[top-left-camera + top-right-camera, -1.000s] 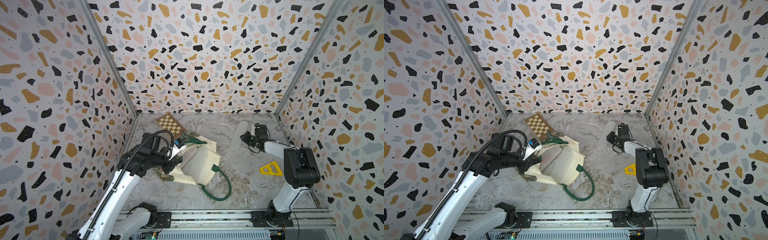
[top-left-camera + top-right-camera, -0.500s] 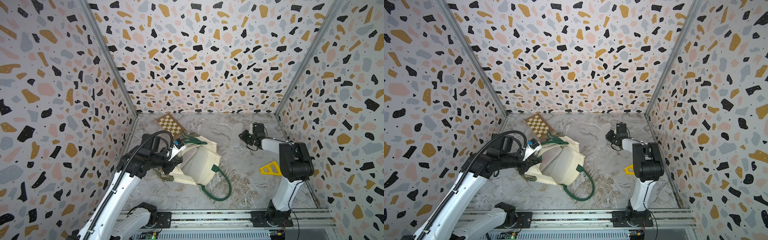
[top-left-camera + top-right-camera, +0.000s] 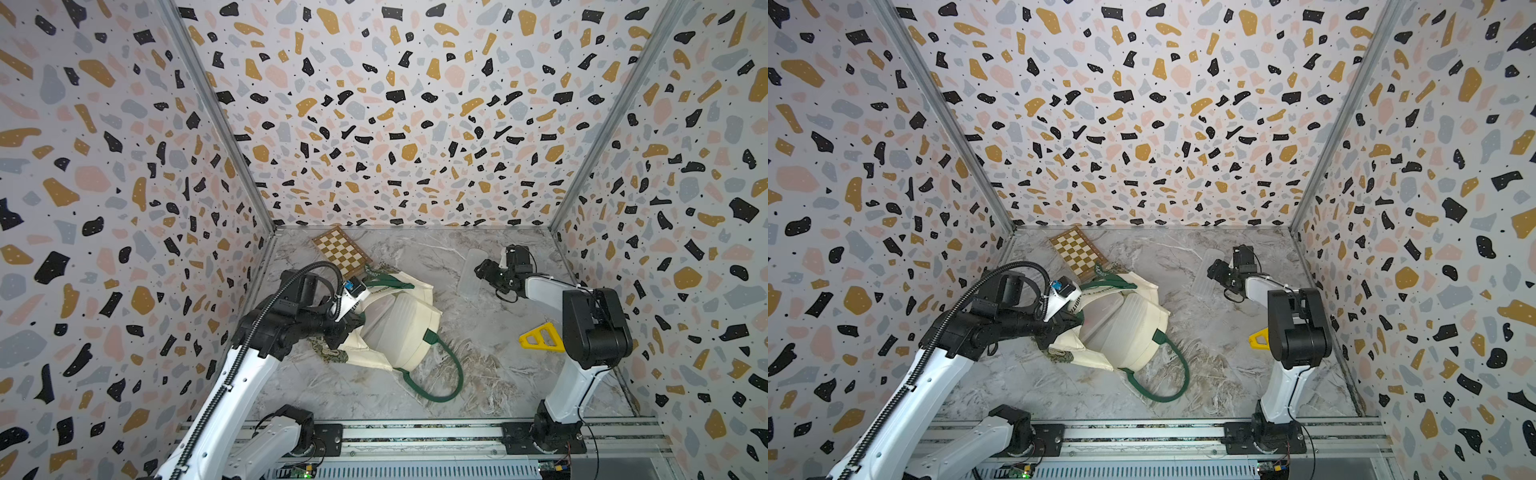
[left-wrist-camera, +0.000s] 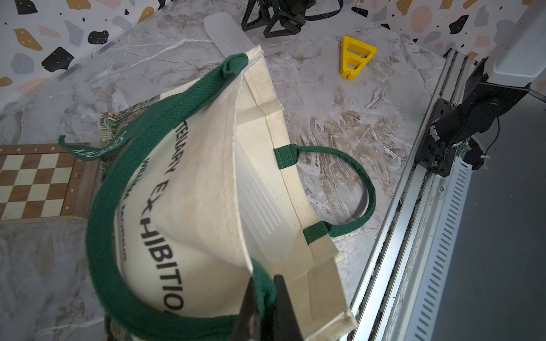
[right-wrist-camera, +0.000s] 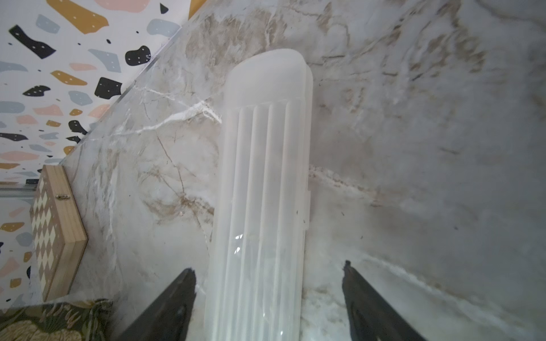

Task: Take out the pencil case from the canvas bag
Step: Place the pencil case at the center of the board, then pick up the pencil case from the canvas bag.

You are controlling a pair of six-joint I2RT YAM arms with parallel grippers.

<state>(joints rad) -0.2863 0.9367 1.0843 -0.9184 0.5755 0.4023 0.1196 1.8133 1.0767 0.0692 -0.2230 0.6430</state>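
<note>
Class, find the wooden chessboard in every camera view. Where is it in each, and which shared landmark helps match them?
Both top views: chessboard in the far left corner, behind the canvas bag.
Left wrist: chessboard cut off at the picture's edge, beside the bag's green strap.
Right wrist: chessboard by the wall, seen side-on.
Shared landmark: the bag's leafy patch, visible in all four.
</note>
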